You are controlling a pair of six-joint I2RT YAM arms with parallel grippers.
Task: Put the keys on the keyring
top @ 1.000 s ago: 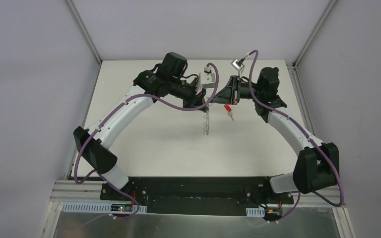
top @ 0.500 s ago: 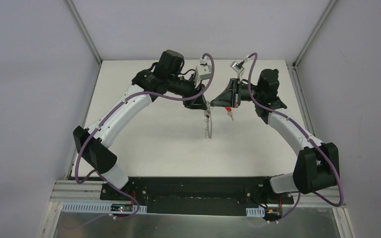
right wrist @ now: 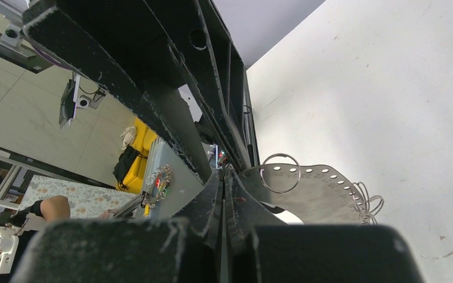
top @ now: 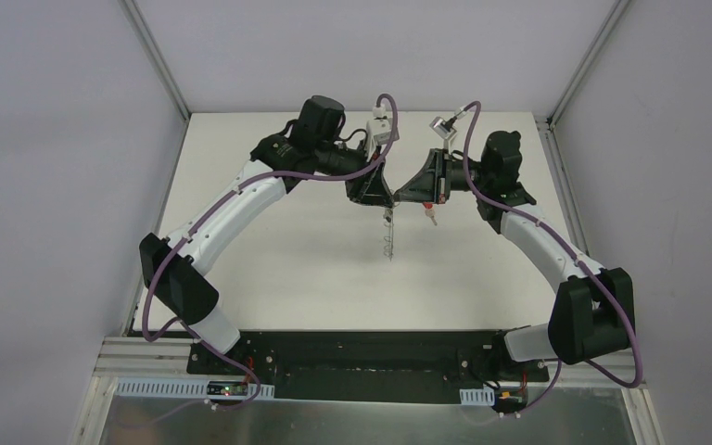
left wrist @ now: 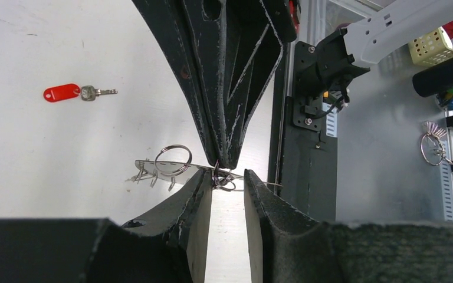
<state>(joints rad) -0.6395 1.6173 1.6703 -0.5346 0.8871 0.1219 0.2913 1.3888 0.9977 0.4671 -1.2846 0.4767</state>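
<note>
The keyring (top: 388, 236) hangs between my two grippers above the middle of the table, seen almost edge on. In the right wrist view it is a grey perforated band (right wrist: 324, 191) with a wire loop (right wrist: 279, 173) and more loops at its far end. My right gripper (right wrist: 223, 172) is shut on the band's end. My left gripper (left wrist: 227, 180) is open, its fingertips either side of the band (left wrist: 165, 168) just below the right gripper's tip. The red-headed key (left wrist: 62, 92) lies on the table and also shows in the top view (top: 429, 215). The dark-tagged key is out of view.
The white table (top: 269, 250) is bounded by grey walls and metal corner posts (top: 158, 65). The black mounting rail (top: 362, 357) with both arm bases runs along the near edge. The right arm's base (left wrist: 321, 65) shows in the left wrist view.
My left gripper has barely moved and is still beside the right gripper's tip. The keyring still hangs between both grippers, edge on.
</note>
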